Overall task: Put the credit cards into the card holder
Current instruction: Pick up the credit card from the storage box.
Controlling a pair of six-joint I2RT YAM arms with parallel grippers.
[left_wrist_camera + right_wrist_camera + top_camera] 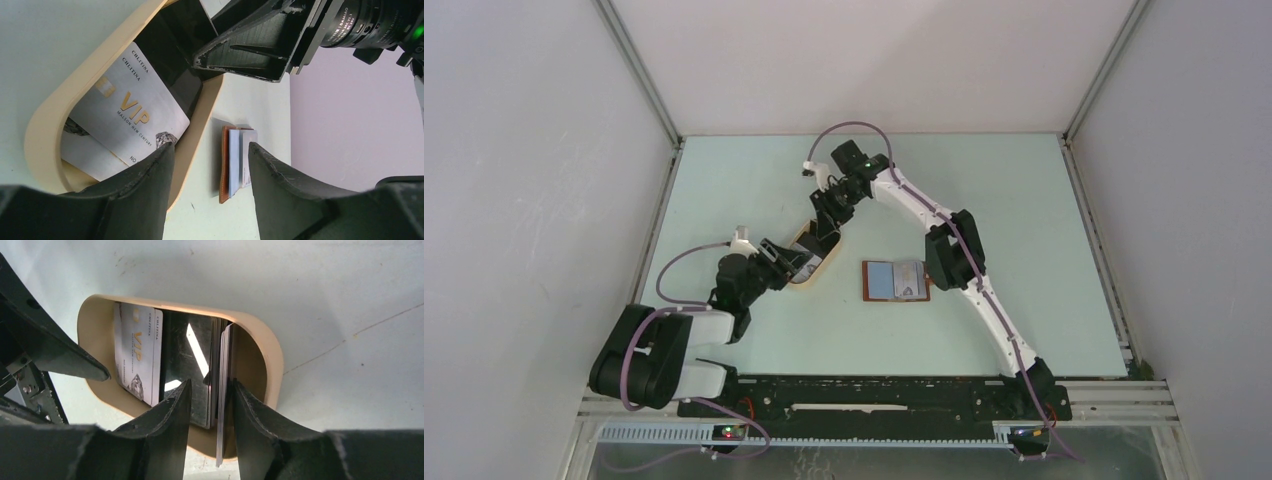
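1. The credit cards [137, 350] sit in the beige tray [265, 350]. One on-edge card [225, 390] is tipped up by the rim. The card holder [896, 280] lies open on the table, near the tray.
2. Your right gripper [210, 387] straddles that on-edge card with its jaws apart. A gap shows on one side, so I'd say it isn't pinched. The left gripper [207, 150] is apart and empty.
3. Expect light, thin, slick, slightly springy plastic. The flat ones are a pain to lift, so pinch the tipped one across its faces, mid-edge.
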